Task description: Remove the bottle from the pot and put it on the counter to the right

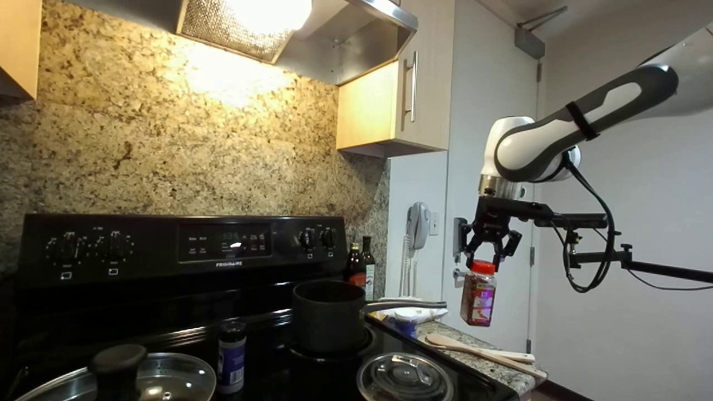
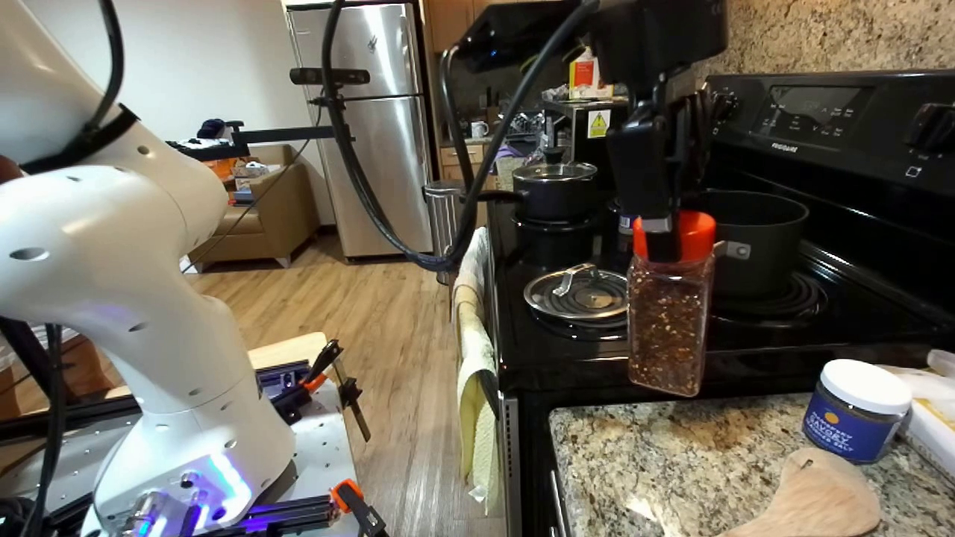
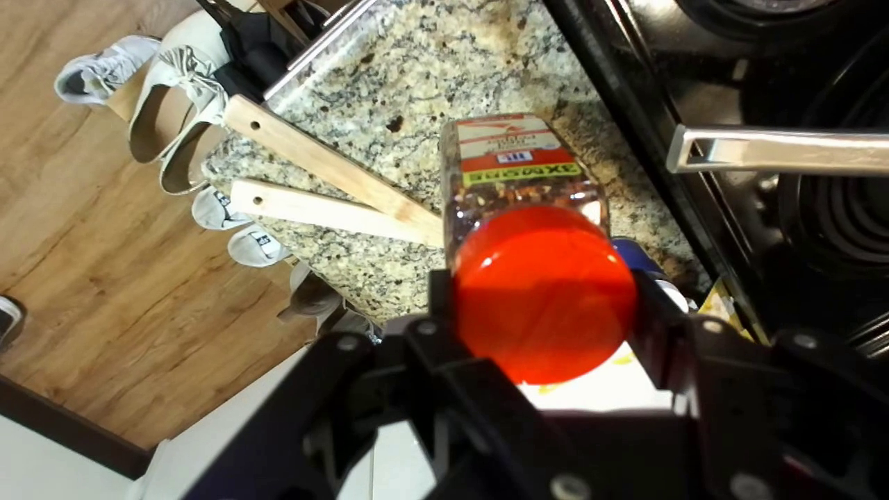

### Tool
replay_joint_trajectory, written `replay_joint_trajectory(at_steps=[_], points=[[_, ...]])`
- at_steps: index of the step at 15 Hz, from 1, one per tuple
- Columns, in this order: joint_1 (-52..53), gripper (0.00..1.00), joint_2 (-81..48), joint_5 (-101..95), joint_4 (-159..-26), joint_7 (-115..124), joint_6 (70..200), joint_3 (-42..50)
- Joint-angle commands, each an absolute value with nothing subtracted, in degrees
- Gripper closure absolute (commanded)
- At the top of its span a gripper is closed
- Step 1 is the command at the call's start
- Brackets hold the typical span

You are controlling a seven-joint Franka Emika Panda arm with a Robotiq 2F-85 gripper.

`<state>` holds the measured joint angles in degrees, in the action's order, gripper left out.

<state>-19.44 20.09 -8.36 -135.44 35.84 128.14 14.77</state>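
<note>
Tool [image 1: 483, 266] gripping red cap [image 3: 546, 292], bottle [image 1: 478, 301] hanging beneath it, above counter [image 2: 656, 459]

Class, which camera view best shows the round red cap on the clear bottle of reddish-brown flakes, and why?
The wrist view: it looks down on the red cap, so the round top shows large, nearly whole. Both exterior views show mainly its side; in an exterior view a black gripper finger hides part.

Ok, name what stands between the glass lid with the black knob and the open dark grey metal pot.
A blue-labelled cylindrical jar with a dark cap, as an exterior view shows.
</note>
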Motion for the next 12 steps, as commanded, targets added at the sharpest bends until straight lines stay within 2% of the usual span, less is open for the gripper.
replay_joint_trajectory(at_steps=[1,6,12], points=[[-20.55,0.64,18.44,-9.31,-134.00,30.61,127.77,13.99],[-20.47,0.64,16.22,-12.92,-133.68,22.59,128.63,14.41],[-18.72,0.64,12.74,-7.47,-133.86,9.14,131.80,17.39]])
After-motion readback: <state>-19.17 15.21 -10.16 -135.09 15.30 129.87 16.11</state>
